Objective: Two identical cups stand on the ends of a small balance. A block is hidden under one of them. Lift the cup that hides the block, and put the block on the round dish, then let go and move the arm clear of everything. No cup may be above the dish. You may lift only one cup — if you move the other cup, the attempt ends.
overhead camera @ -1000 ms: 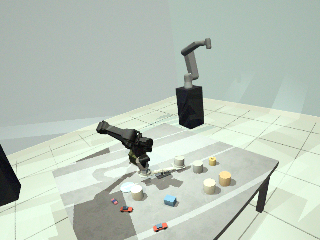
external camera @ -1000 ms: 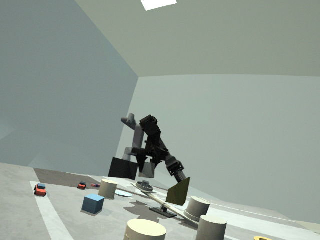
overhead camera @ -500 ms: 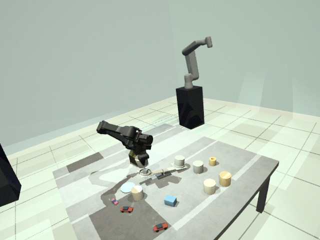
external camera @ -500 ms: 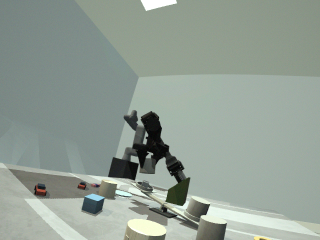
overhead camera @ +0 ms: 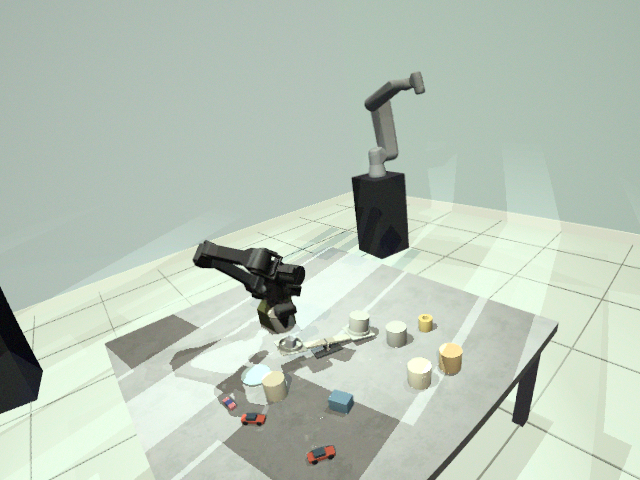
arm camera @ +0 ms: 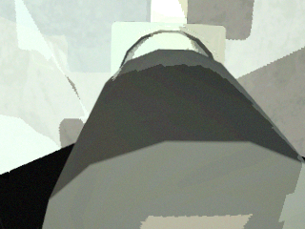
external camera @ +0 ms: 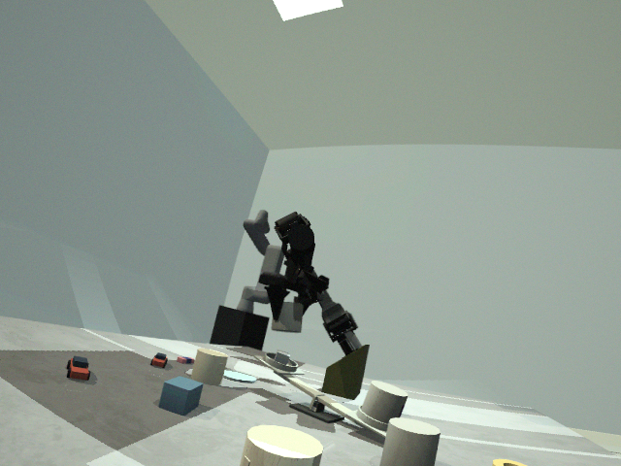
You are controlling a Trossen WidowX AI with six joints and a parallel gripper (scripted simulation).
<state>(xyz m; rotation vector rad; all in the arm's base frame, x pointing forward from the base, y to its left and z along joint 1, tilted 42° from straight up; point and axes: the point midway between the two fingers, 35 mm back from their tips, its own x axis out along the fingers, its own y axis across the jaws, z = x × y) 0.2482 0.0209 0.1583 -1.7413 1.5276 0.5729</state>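
Cup (external camera: 287, 316) hangs clamped in my gripper (overhead camera: 279, 315), lifted above the balance's (overhead camera: 324, 341) raised end, where a small block (overhead camera: 291, 341) sits exposed in the top view. My wrist view shows mostly the cup's grey bulk. The other cup (overhead camera: 358, 321) stands on the low end; the dish (overhead camera: 256, 374) lies nearby.

Grey-green walls, pale tiled floor (overhead camera: 568, 248), bright ceiling panel (external camera: 307, 8), grey patchy table (overhead camera: 465, 320).
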